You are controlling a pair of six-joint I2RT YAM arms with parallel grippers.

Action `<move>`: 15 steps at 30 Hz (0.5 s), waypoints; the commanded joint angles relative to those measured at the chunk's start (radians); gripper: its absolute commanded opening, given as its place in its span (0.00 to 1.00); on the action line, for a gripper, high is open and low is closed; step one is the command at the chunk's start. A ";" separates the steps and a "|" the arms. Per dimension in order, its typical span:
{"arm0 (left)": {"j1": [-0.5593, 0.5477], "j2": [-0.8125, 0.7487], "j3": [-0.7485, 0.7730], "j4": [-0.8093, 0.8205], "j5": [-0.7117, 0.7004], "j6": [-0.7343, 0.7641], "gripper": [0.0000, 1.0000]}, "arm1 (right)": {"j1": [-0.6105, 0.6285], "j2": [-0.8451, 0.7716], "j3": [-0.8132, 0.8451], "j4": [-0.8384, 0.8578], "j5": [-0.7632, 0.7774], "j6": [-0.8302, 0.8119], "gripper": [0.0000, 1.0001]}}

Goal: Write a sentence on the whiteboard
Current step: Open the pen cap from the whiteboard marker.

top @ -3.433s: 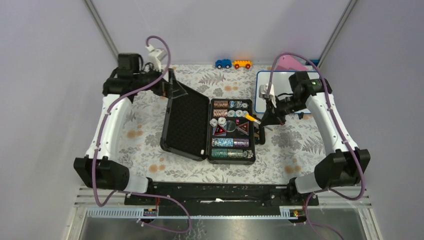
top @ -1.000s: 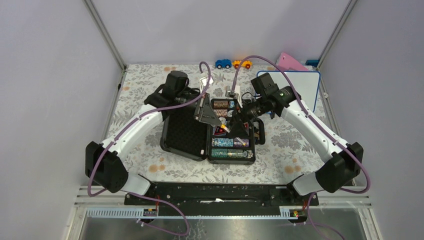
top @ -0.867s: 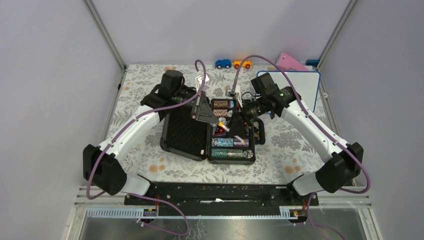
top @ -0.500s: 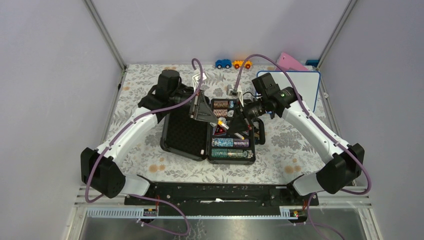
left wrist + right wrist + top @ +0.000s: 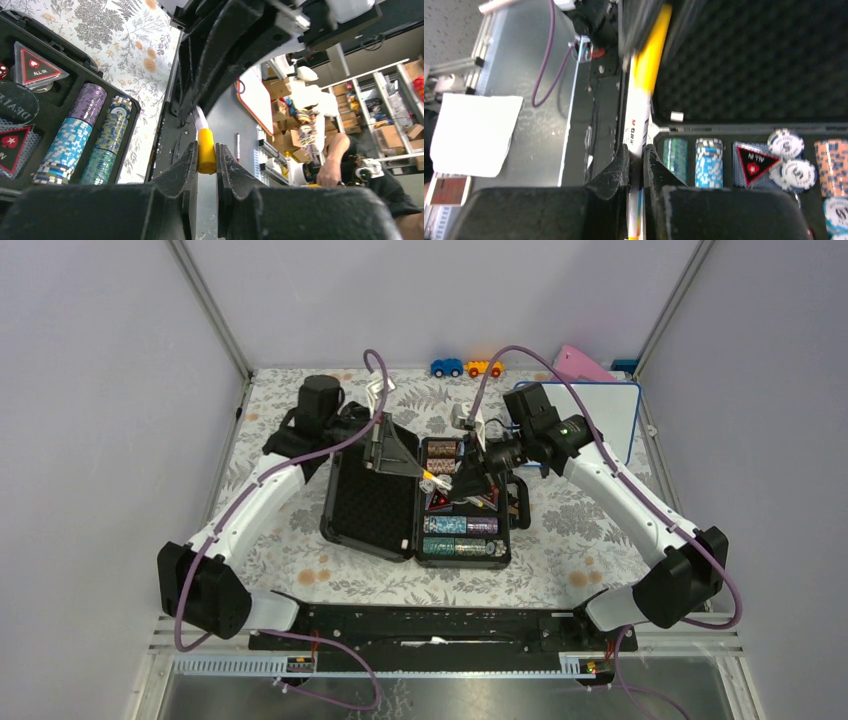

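Whiteboard (image 5: 618, 412) is sitting at the far right of the table, close to the right wall, its blue frame showing along the right and near edges; the right arm is crossing over its left part in the top view. Any writing on it is too faint to tell from here. Pink wedge (image 5: 578, 364) is lying just beyond it in the far right corner. Marker (image 5: 430, 481), white body with yellow cap, is hanging in the air over the middle of the table, well left of the board, and both arms are meeting on it. Left gripper (image 5: 206, 156) is pinching the yellow cap between closed fingers. Right gripper (image 5: 636, 156) is clamping the white body, fingers tight on both sides. Cap and body are looking joined in both wrist views. Below them an open black case (image 5: 368, 502) is lying flat, foam lid to the left, tray to the right. Poker chips (image 5: 458, 525) are filling the tray in rows, with triangular plaques among them. Flowered tablecloth (image 5: 285, 530) is covering the table. At the far edge a blue toy car (image 5: 446, 367) and an orange toy car (image 5: 484, 368) are standing side by side.
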 commanded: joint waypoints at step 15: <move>0.552 0.013 0.204 -0.190 -0.182 0.238 0.00 | -0.095 -0.050 -0.016 -0.342 0.011 -0.185 0.00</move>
